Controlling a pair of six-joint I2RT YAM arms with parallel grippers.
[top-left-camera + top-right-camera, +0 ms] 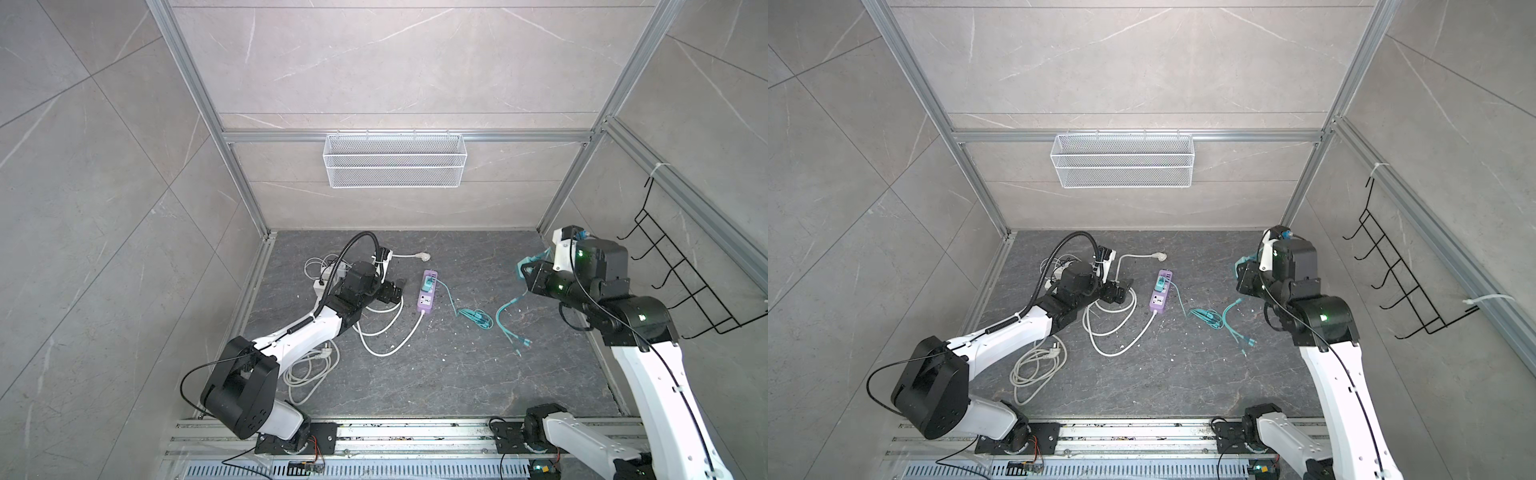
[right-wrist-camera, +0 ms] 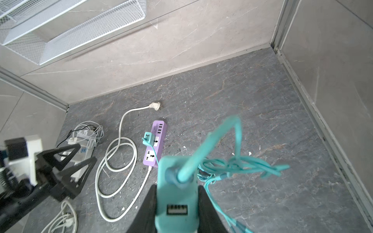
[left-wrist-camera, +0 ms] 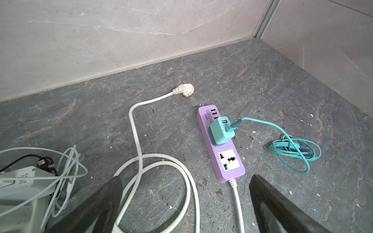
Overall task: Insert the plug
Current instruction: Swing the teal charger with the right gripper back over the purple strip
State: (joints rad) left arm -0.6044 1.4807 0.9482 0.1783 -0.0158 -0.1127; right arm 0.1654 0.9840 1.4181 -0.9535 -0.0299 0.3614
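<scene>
A teal plug (image 2: 176, 201) with a USB port and a teal cable (image 1: 507, 311) trailing to the floor is held above the floor at the right. My right gripper (image 2: 177, 186) is shut on its sides; in both top views it (image 1: 524, 268) (image 1: 1241, 266) hovers well right of the purple power strip (image 1: 428, 305) (image 1: 1158, 305) (image 2: 146, 161). The strip (image 3: 232, 175) lies mid-floor with another teal charger (image 3: 221, 131) in its far socket and a free socket (image 3: 229, 159) at its near end. My left gripper (image 3: 186, 178) (image 1: 390, 275) is open, just left of the strip, holding nothing.
The strip's white cord (image 3: 139, 141) loops left and ends in a loose white plug (image 3: 186, 90). A coiled teal cable (image 1: 478, 318) lies right of the strip. A white power strip with tangled wires (image 3: 18, 181) sits far left. A wire basket (image 1: 395, 160) and black rack (image 1: 685, 282) hang on the walls.
</scene>
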